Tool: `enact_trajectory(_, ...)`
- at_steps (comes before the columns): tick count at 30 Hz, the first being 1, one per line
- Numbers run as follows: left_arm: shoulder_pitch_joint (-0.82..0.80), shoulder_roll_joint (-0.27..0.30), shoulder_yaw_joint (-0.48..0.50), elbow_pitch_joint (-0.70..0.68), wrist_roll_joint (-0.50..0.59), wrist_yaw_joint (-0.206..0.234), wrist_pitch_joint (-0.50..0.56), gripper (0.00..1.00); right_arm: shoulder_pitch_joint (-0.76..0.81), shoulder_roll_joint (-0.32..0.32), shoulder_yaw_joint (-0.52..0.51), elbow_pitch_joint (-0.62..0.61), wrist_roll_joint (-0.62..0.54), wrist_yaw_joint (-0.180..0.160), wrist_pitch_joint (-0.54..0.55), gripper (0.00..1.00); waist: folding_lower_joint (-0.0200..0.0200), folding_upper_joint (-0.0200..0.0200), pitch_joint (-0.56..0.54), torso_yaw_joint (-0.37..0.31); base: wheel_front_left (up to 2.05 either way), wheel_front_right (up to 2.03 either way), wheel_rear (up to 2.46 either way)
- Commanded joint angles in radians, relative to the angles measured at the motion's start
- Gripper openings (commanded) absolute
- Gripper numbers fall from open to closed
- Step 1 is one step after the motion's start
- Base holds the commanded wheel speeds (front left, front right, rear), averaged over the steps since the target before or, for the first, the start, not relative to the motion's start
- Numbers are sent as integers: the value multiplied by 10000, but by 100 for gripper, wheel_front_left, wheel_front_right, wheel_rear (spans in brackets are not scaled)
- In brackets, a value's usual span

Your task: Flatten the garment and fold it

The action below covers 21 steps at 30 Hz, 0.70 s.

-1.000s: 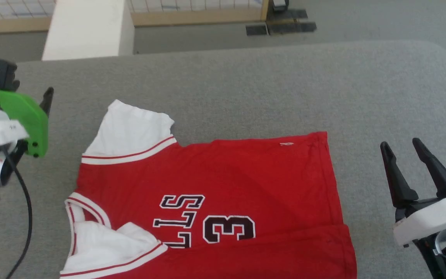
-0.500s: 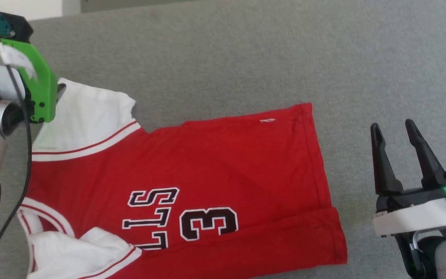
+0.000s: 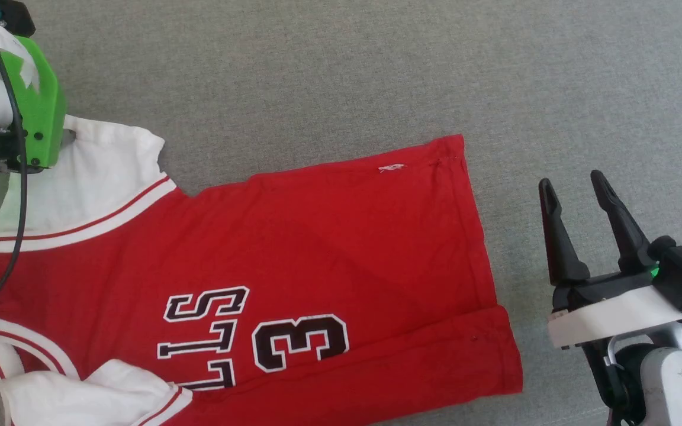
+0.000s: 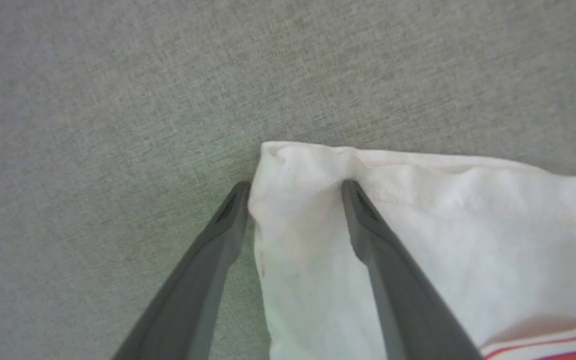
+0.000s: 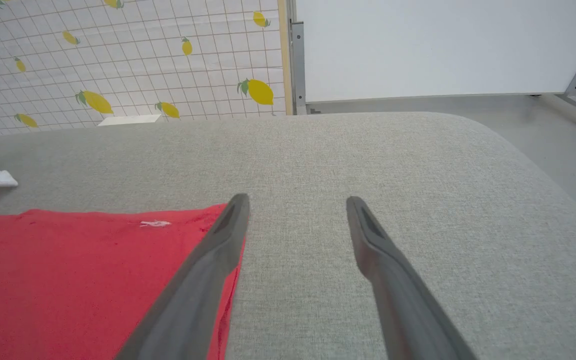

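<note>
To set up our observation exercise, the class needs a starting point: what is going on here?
A two-armed robot is working on a red jersey spread across a grey padded surface. Its left hand, open, straddles the corner of the far white sleeve, not yet gripping. The right hand is open beside the hem, off the cloth. The near sleeve is bunched.

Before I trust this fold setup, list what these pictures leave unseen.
- Left wrist view: by the left tool, the white sleeve runs off the right edge.
- Head view: that tool's fingers, behind the green mount.
- Head view: lettering on the garment, cut by the bottom edge.
</note>
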<state>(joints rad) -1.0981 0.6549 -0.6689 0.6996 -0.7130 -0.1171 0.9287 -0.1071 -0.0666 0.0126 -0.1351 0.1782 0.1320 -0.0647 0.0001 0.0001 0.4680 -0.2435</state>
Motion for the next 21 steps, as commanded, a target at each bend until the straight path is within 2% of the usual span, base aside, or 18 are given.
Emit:
enact_trajectory(1,196,-61,-199,147,-1,-51,94,0,-168,-41,22,62,-92,-13,-13,100,-1,-1,-30,35,0,0,0)
enact_trajectory(6,318,-88,-195,102,-181,-85,-313,0,-384,-267,59,81,-155,-13,-11,100,-1,-1,-432,233,0,0,0)
enact_trajectory(12,758,-185,-294,-207,-355,-119,-1415,0,-1196,-1185,310,-43,-260,-13,571,100,-1,-1,-1210,527,0,0,0)
enact_trajectory(16,1162,-182,-404,-546,-350,-129,-2441,0,-2003,-2099,730,119,-12,-13,1671,100,-1,-1,-1676,782,0,0,0)
enact_trajectory(21,1671,-336,-463,-662,-390,-131,-3482,0,-3183,-3164,1774,742,891,-13,3697,100,-1,-1,-2086,1077,0,0,0)
